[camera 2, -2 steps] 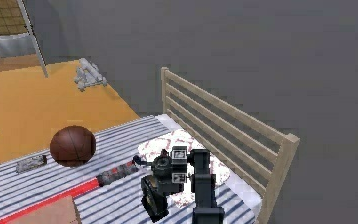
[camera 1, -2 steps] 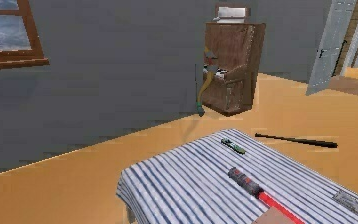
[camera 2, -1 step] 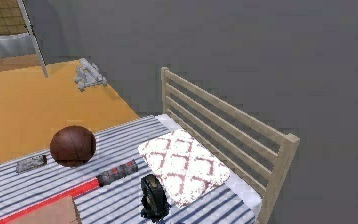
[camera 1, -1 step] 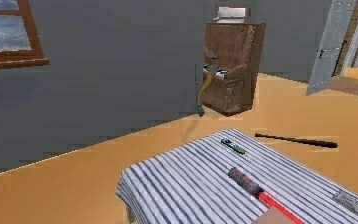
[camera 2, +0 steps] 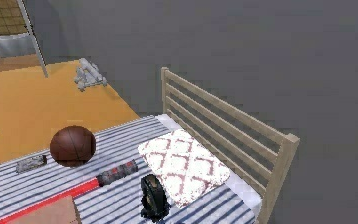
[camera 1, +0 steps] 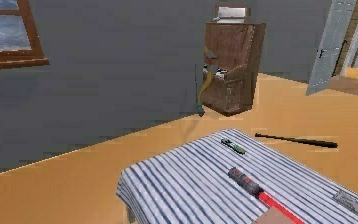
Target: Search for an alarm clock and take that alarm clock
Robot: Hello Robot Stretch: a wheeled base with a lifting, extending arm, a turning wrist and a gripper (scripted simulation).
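The hand point(camera 2: 153, 192) shows at lower middle against the bed point(camera 2: 122, 135), near the pillow point(camera 2: 184, 165). Whether its fingers are apart or holding anything cannot be told. The clock is yet to be found. A good next move is to face the upright piano, upper middle of the forward view, and scan its top.

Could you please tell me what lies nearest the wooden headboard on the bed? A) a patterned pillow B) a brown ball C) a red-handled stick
A: the patterned pillow lies right by the slatted headboard, while the brown ball sits farther down the striped bed.
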